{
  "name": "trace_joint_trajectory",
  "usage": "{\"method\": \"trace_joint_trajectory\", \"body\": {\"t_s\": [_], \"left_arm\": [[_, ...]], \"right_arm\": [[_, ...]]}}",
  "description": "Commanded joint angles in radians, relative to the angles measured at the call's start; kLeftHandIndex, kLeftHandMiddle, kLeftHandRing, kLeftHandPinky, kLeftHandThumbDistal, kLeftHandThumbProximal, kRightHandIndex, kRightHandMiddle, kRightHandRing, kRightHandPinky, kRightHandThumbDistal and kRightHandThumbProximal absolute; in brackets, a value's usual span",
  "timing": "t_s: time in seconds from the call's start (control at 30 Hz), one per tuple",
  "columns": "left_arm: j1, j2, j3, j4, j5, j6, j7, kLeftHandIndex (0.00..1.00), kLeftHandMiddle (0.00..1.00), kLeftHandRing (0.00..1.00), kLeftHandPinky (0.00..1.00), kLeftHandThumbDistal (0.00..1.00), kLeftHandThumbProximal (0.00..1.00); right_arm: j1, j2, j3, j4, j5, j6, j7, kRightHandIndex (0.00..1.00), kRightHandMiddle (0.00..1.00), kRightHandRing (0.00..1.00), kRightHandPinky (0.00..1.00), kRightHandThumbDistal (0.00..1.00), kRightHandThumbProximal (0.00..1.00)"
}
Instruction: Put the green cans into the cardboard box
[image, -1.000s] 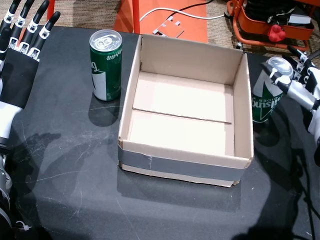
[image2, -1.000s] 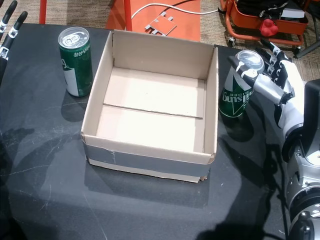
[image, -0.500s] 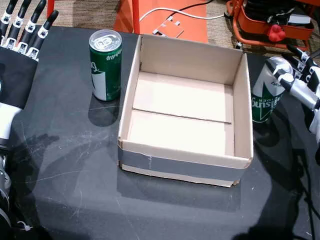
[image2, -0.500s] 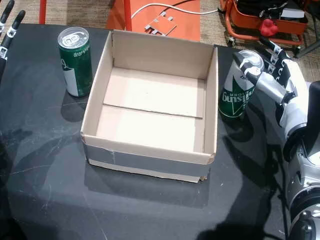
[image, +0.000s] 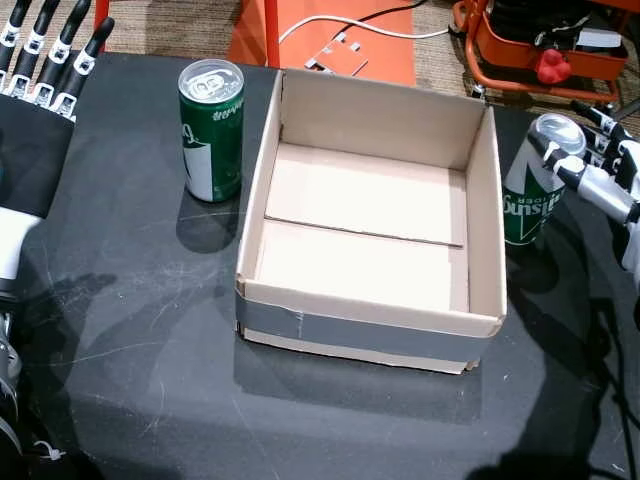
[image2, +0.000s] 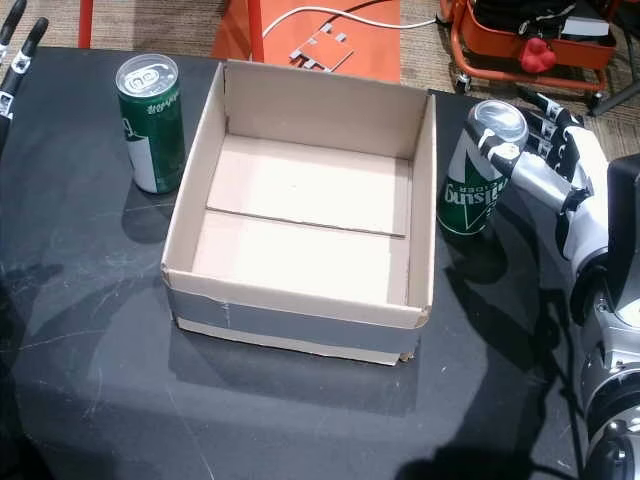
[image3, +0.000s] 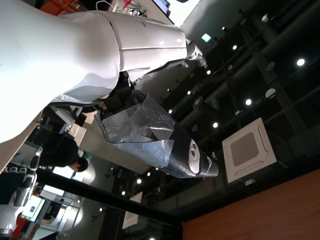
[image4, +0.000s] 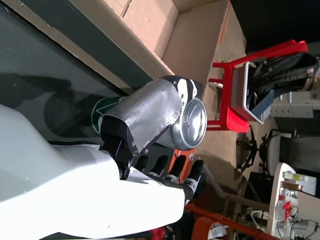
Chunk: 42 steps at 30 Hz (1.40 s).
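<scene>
I see the cardboard box in the middle of the black table. It is open on top and has nothing in it. Grey tape runs along its front side.

One green can stands up to the left of the box, just beside it but not touching. My left hand is far from that can, at the left edge of the table. I see its fingers straight and spread, holding nothing. The picture cuts off part of the hand. My left wrist view only shows the arm, a taped thumb and the ceiling, so it does not help.

The other green can stands to the right of the box, close to its wall. My right hand is at this can. The thumb lies across the side near the top, and the other fingers are beside the can. I can see most of them, but I cannot tell if the hand really holds it tight.

Past the table I see a red cart.
</scene>
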Motion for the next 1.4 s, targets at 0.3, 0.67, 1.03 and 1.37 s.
{"method": "trace_joint_trajectory", "body": {"t_s": [0.3, 0.67, 1.03, 1.37], "left_arm": [[0.001, 0.008, 0.006, 0.007, -0.012, 0.005, -0.01, 0.98, 1.0, 1.0, 0.97, 1.0, 0.3], [0.0, -0.003, 0.005, 0.002, -0.013, -0.005, -0.012, 0.94, 0.99, 1.0, 0.98, 1.0, 0.31], [-0.003, -0.007, 0.006, 0.001, -0.018, -0.018, -0.016, 0.92, 0.97, 1.0, 0.98, 0.99, 0.33], [-0.005, -0.018, 0.003, 0.001, -0.015, -0.044, -0.013, 0.9, 0.96, 1.0, 0.99, 0.99, 0.33]], "right_arm": [[-0.011, -0.009, -0.003, 0.01, -0.001, 0.037, -0.004, 0.85, 0.84, 0.82, 0.84, 0.93, 0.3], [-0.014, -0.024, 0.018, 0.012, -0.028, 0.059, -0.015, 0.85, 0.83, 0.82, 0.84, 0.9, 0.31], [-0.024, -0.031, 0.04, 0.013, -0.05, 0.077, -0.033, 0.84, 0.81, 0.8, 0.83, 0.92, 0.33], [-0.034, -0.041, 0.067, 0.012, -0.089, 0.053, -0.071, 0.69, 0.67, 0.65, 0.71, 0.35, 0.02]]}}
